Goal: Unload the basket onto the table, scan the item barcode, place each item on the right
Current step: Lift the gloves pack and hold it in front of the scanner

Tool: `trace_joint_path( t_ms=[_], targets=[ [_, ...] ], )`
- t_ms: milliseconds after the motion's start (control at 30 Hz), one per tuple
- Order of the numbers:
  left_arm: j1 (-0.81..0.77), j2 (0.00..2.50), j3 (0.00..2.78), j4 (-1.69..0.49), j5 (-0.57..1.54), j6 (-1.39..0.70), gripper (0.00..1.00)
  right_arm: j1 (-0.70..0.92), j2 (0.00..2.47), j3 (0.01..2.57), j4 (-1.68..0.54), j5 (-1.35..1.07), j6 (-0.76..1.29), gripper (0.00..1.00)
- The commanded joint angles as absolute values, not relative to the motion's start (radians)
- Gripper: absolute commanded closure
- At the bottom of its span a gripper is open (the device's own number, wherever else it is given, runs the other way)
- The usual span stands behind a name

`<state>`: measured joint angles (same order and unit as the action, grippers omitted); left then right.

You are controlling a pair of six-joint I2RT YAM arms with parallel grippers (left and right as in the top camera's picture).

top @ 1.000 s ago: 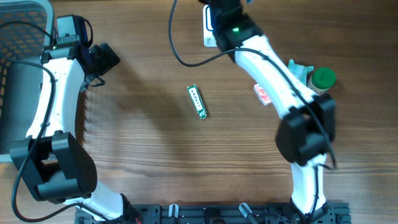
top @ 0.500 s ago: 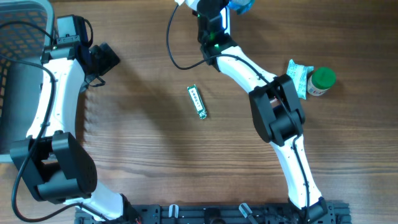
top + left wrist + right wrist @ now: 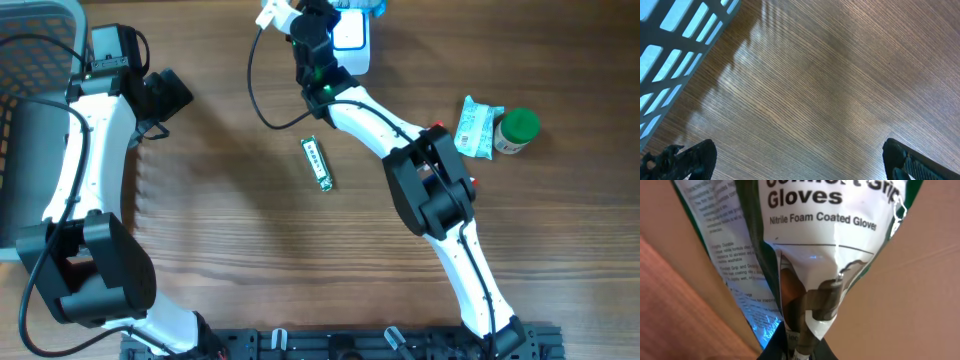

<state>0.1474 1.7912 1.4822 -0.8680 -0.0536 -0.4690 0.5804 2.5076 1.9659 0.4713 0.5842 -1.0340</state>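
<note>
Right gripper (image 3: 799, 349) was clamped shut on the glove packet (image 3: 810, 255), up at the far edge of the tabletop (image 3: 230, 260) (no barcode visible, just label text). Left gripper (image 3: 800, 165) sat wide open, empty, near the left edge. Presenting step, I'd say; next needed the packet turned barcode-out.

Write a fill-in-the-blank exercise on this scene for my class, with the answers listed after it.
1. The right gripper is shut on a package labelled Nitrile Foam Coated ____.
2. The left gripper is ____ and holds nothing.
3. The jar in the overhead view has a ____ lid.
Answers: Gloves; open; green.
</note>
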Motion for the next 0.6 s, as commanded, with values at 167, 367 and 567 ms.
trace_joint_path(
  t_ms=[167, 367, 567],
  targets=[
    [0.162, 1.792, 1.487, -0.868, -0.052, -0.476, 0.0, 0.596, 2.523, 1.975, 0.327, 0.584, -0.83, 0.96],
    [0.162, 1.792, 1.487, -0.868, -0.052, -0.476, 0.0, 0.611, 2.523, 1.975, 0.298, 0.583, -0.704, 0.96],
    [0.162, 1.792, 1.487, -0.868, -0.052, -0.476, 0.0, 0.64, 2.523, 1.975, 0.282, 0.583, -0.699, 0.96]
  ],
)
